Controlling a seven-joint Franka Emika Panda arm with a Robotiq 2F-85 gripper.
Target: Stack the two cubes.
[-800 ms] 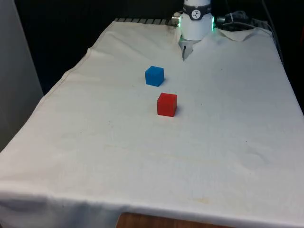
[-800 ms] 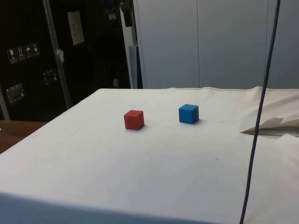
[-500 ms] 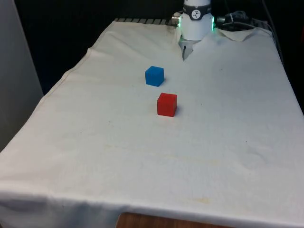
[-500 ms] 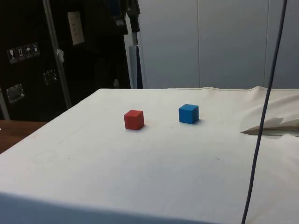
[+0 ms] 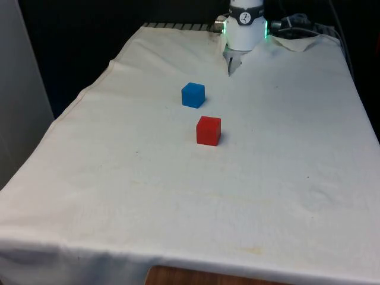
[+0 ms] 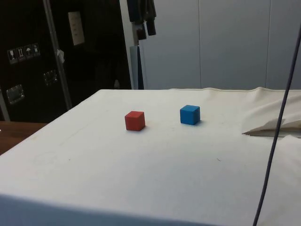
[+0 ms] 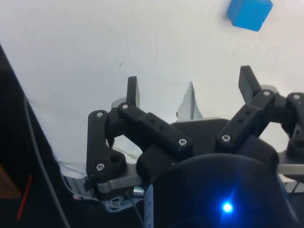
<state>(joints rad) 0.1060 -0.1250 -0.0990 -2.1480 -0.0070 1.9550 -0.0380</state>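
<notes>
A red cube (image 5: 208, 130) sits near the middle of the white cloth, and a blue cube (image 5: 193, 95) stands a little behind it towards the front view's left. They are apart. In the side view the red cube (image 6: 135, 121) is left of the blue cube (image 6: 190, 115). My gripper (image 6: 146, 31) hangs high above the table, well above both cubes. In the wrist view my gripper (image 7: 190, 88) is open with nothing between its fingers (image 7: 133, 92), and the blue cube (image 7: 249, 13) lies far below on the cloth.
The robot's base (image 5: 245, 29) stands at the far end, with a raised fold of cloth (image 5: 233, 62) before it. A dark cable (image 6: 277, 127) hangs down at the side view's right. The cloth drops off at the table's edges.
In the side view my gripper has moved to the right and come down a little into the picture. The hanging cable has swung right. Both cubes stay put.
</notes>
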